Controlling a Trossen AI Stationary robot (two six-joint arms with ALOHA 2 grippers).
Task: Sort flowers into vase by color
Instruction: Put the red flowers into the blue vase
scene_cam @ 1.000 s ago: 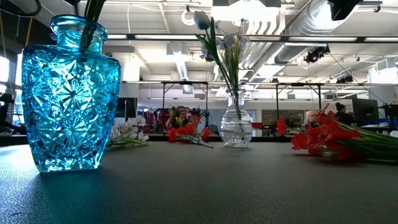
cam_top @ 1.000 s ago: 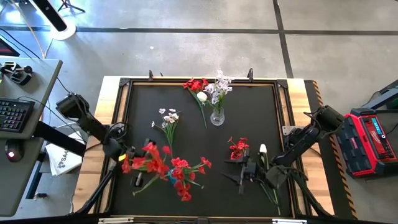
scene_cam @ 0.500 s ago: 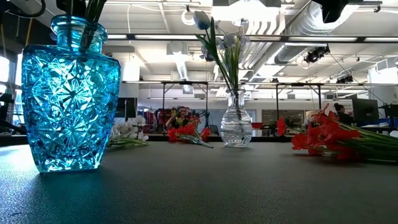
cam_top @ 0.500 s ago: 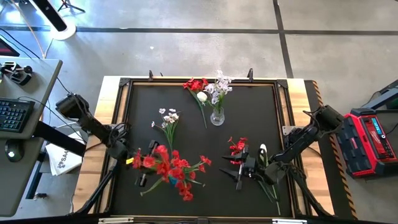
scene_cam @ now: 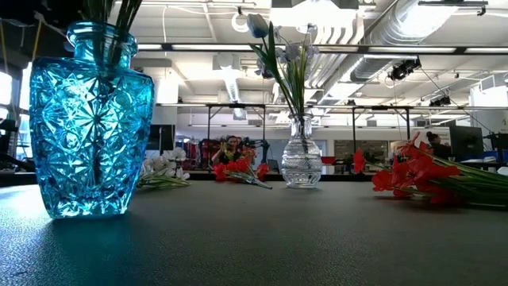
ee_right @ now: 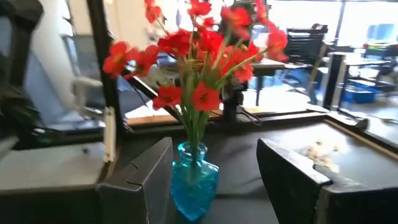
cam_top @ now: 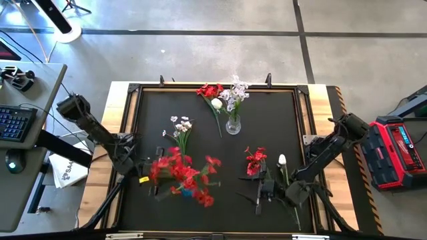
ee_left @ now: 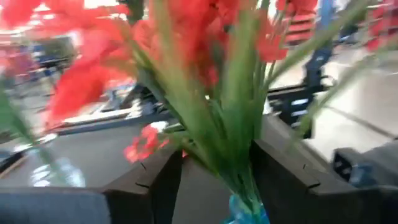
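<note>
My left gripper (cam_top: 159,175) is at a bunch of red flowers (cam_top: 183,175) whose stems stand in the blue glass vase (scene_cam: 87,127) near the table's front left. The vase mouth also shows in the left wrist view (ee_left: 249,211). My right gripper (cam_top: 262,190) is open and empty at the front right. It is just on the near side of a red sprig (cam_top: 255,160) and a white bud (cam_top: 282,160), both lying flat. The clear vase (cam_top: 233,125) holds pale blooms. A white sprig (cam_top: 180,130) and a red sprig (cam_top: 211,91) lie flat on the mat. My left gripper has the green stems and leaves (ee_left: 227,158) of the red bunch between its two fingers, just above the vase mouth. The stems fill only part of the gap from finger to finger. The fingers come in level from the table's left, across the stems. The stems stand upright, their lower ends inside the blue vase.
A black mat covers the table inside a wooden frame (cam_top: 113,133). A keyboard desk (cam_top: 20,127) stands off the table's left side and a red case (cam_top: 400,150) off its right side. A bare stretch of mat lies in the middle, between the two vases.
My left gripper has carried the red bunch toward the table's right edge, over the blue vase. More stems now stand in the vase's neck and body. My right gripper has drawn back a little toward the near edge, away from the red sprig.
</note>
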